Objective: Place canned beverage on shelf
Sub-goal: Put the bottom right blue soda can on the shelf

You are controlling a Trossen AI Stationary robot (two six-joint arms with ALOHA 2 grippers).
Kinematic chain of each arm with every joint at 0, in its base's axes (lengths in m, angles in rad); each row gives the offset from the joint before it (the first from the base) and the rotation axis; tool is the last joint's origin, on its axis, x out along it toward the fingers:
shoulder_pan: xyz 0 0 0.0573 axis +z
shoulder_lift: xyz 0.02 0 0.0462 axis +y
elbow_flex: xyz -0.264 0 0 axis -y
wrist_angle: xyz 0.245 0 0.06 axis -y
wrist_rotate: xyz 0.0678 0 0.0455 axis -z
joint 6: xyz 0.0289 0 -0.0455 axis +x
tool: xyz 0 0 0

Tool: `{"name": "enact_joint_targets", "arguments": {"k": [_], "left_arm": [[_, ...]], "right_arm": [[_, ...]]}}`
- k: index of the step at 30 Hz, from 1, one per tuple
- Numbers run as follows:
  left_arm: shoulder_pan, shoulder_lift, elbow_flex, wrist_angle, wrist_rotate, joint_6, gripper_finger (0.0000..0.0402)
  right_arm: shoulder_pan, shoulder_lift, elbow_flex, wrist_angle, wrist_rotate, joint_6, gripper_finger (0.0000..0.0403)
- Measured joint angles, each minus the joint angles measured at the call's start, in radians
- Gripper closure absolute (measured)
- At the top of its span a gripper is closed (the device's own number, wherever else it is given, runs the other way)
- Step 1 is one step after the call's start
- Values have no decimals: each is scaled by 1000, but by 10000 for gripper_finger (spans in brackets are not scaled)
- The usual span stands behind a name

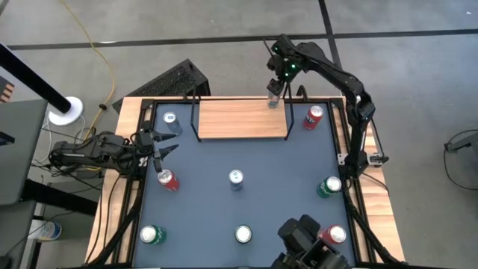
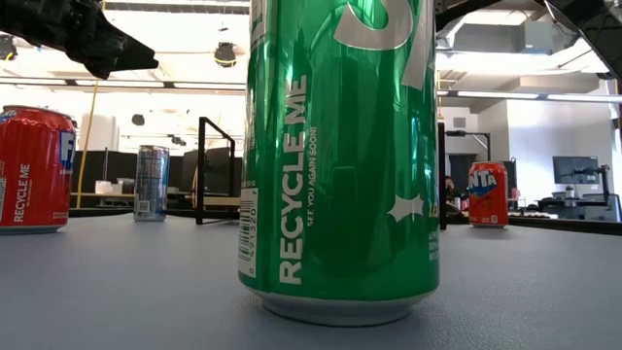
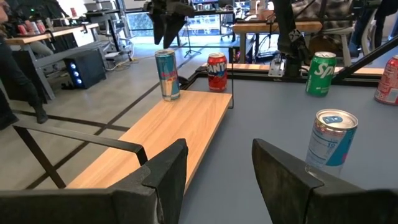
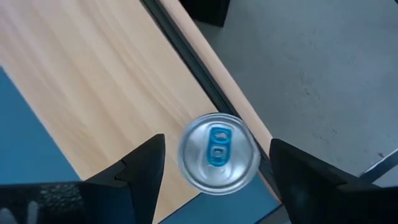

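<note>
Hovering my right pincer [image 4: 214,165] wide open over the can [image 4: 219,151] standing free at the shelf's [image 1: 239,117] right far corner, I am aiming to lift straight up without clipping it.

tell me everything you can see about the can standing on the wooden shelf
The can is a slim, tall one with a silver and blue body, a shiny metal top and a blue pull tab, apparently unopened. It stands upright at the right end of the light-wood shelf, near the far edge and close to the black wire frame. The right tool hangs open directly above it, fingers either side of the top, not touching.
</note>
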Motion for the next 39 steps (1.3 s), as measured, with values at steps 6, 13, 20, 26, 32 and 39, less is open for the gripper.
{"name": "enact_joint_targets", "arguments": {"k": [6,13,20,26,32,39], "left_arm": [[0,0,0,-2,0,-5,230],[0,0,0,-2,0,-5,230],[0,0,0,-2,0,-5,230],[0,0,0,-2,0,-5,230],[0,0,0,-2,-1,-5,230],[0,0,0,-2,-1,-5,230]], "right_arm": [[-2,0,0,-12,-23,-10,127],[-1,0,0,-10,-28,-18,126],[0,0,-3,-3,-28,-10,126],[4,-4,-80,54,-17,-53,126],[7,-8,-109,59,-17,-74,126],[8,-6,-111,55,-17,-147,126]]}}
